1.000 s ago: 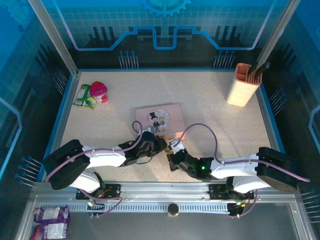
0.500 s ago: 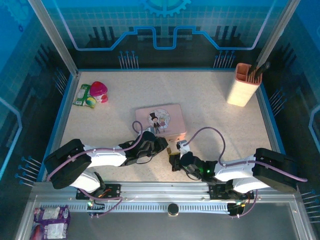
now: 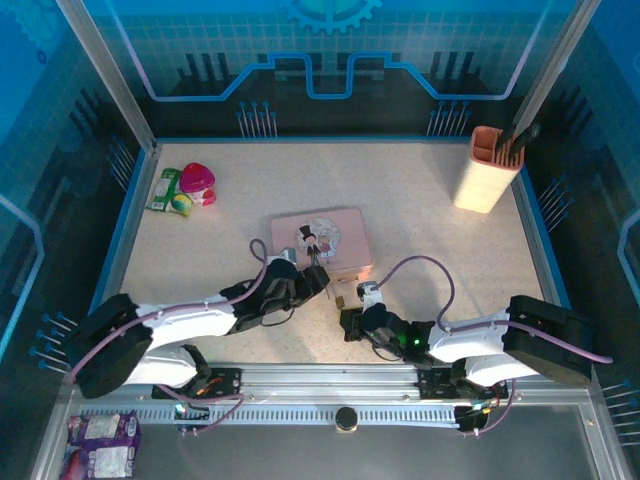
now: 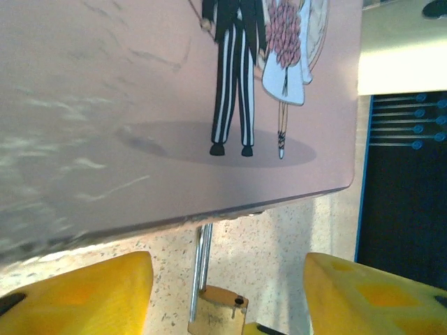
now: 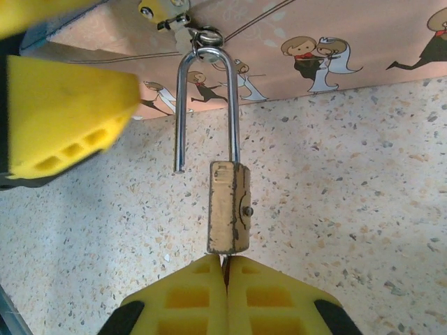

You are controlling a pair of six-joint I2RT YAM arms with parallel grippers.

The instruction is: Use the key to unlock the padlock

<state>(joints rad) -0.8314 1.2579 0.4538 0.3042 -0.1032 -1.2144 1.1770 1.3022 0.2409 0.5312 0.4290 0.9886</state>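
The brass padlock (image 5: 227, 207) hangs from the clasp at the front of the pink tin (image 5: 335, 63). Its silver shackle (image 5: 202, 105) stands open, one leg free of the body. My right gripper (image 5: 225, 269) is shut on the key (image 5: 225, 259), a dark sliver that runs into the padlock's bottom end. In the top view the padlock (image 3: 341, 298) sits between my right gripper (image 3: 350, 318) and my left gripper (image 3: 312, 277). My left gripper (image 4: 227, 293) is open, its yellow fingers (image 4: 84, 293) either side of the padlock (image 4: 216, 310), not touching it, close under the tin (image 4: 174, 105).
An orange holder (image 3: 488, 168) with dark tools stands at the back right. Pink and green packets (image 3: 185, 188) lie at the back left. A blue rim (image 3: 130, 220) bounds the table. A purple packet (image 3: 100, 440) lies outside near the front left.
My right gripper turned with the key. My left arm swung and its gripper shifted up toward the tin. The padlock now shows between the two grippers.
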